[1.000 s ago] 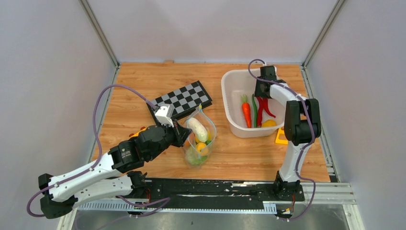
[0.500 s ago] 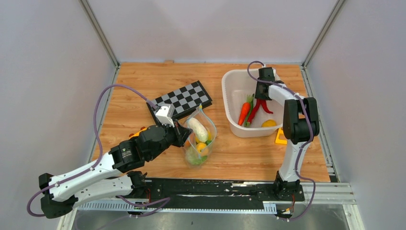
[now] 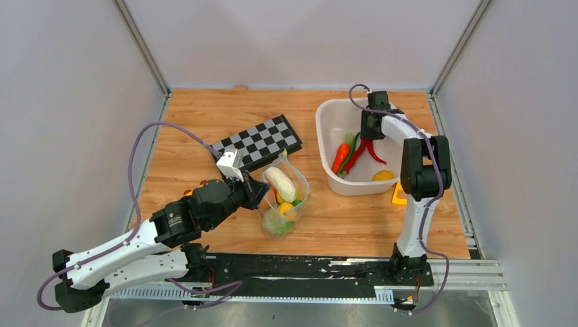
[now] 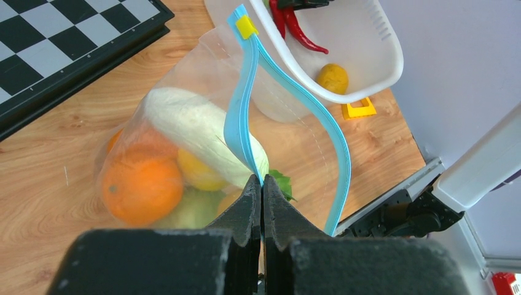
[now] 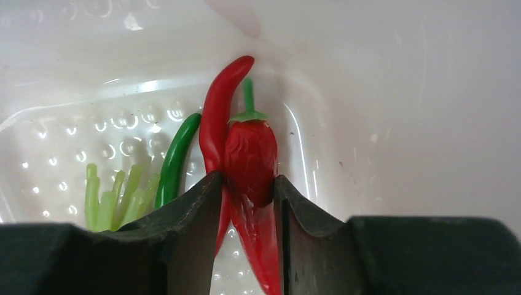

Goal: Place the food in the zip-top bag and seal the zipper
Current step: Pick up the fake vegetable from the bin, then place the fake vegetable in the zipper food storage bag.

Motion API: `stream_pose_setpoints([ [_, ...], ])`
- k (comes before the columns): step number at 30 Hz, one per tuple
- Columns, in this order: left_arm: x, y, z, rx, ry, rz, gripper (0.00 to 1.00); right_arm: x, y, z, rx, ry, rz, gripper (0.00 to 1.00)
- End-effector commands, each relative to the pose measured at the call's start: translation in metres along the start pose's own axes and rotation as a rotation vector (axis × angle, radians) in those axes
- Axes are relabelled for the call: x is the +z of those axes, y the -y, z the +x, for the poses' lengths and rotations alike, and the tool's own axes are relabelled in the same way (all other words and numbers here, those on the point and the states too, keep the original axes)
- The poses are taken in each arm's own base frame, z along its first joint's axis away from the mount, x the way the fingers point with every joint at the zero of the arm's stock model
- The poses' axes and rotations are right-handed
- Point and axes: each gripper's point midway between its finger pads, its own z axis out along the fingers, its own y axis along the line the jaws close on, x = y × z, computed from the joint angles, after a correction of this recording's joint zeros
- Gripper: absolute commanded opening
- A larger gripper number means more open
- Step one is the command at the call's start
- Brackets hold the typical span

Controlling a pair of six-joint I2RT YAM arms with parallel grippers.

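White basket (image 3: 327, 122) around the right gripper (image 3: 369, 138), small yellow toy (image 3: 399, 196) just outside its wall on the near side of that gripper, chessboard (image 3: 262, 139) flat just beyond the left gripper (image 3: 261, 193), wooden table (image 3: 198, 116) beneath all.

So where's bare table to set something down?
Bare wood lies on the table behind and left of the chessboard, and near the front between the zip-top bag and the yellow toy. Crowded: around the left gripper pinching the zipper, and in the basket, where the right gripper grips a red pepper.
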Motion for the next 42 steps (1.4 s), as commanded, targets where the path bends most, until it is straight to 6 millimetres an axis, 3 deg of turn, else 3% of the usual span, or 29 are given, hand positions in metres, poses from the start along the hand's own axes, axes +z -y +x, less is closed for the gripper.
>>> stream_pose_setpoints([
  [1,-0.001,0.003,-0.008,-0.003,0.034,0.008,0.00,-0.001,-0.011,0.002,-0.006,-0.008,-0.069,0.34],
  [3,-0.001,0.002,-0.008,-0.003,0.032,0.006,0.00,-0.009,-0.012,-0.007,0.023,0.048,-0.079,0.27],
  [5,-0.001,0.002,-0.008,-0.005,0.031,0.006,0.00,-0.026,-0.016,-0.021,0.042,0.122,-0.110,0.26],
  [11,-0.001,0.003,-0.008,-0.011,0.031,0.005,0.00,-0.108,-0.021,-0.061,0.074,0.413,-0.196,0.27],
  [16,0.004,0.009,-0.005,-0.009,0.018,0.024,0.00,-0.164,-0.021,-0.069,0.096,0.572,-0.250,0.27],
  [20,0.007,0.014,-0.002,-0.004,-0.004,0.038,0.00,-0.206,-0.032,-0.066,0.107,0.640,-0.363,0.27],
  [24,0.008,0.016,-0.001,-0.011,-0.009,0.048,0.00,-0.261,-0.048,-0.066,0.139,0.748,-0.536,0.27],
  [30,0.009,0.019,-0.001,-0.020,-0.010,0.059,0.00,-0.355,-0.101,-0.041,0.112,0.824,-1.016,0.28],
  [34,0.009,0.022,0.001,-0.028,-0.015,0.071,0.00,-0.409,-0.126,-0.019,0.027,0.907,-1.243,0.29],
  [38,0.010,0.025,0.000,-0.029,-0.016,0.081,0.00,-0.450,-0.158,0.004,-0.094,0.920,-1.404,0.30],
  [42,0.008,0.024,0.001,-0.035,-0.018,0.083,0.00,-0.468,-0.186,0.022,-0.119,0.893,-1.502,0.31],
])
